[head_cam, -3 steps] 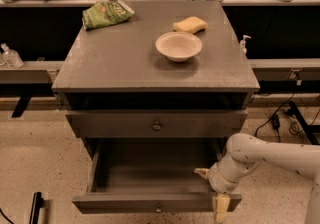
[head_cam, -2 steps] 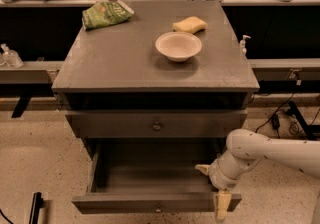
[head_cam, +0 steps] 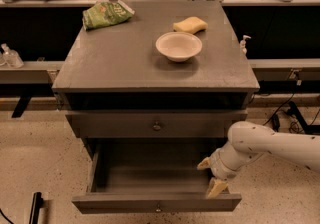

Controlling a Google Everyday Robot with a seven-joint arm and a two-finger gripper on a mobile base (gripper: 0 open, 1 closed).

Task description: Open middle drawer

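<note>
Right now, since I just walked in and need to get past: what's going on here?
A one-armed robot is working at the grey cabinet. The middle drawer stands pulled well out, while the top drawer above it is shut. The gripper sits at the open drawer's right front corner, jaws apart, holding nothing.

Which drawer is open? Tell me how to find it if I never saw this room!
Look for the grey cabinet with a white bowl on top. Under the top drawer, which shows only its front and knob, the middle drawer is pulled far out, with the robot's end effector at its front right corner. It is the only drawer whose bare inside you can see.
</note>
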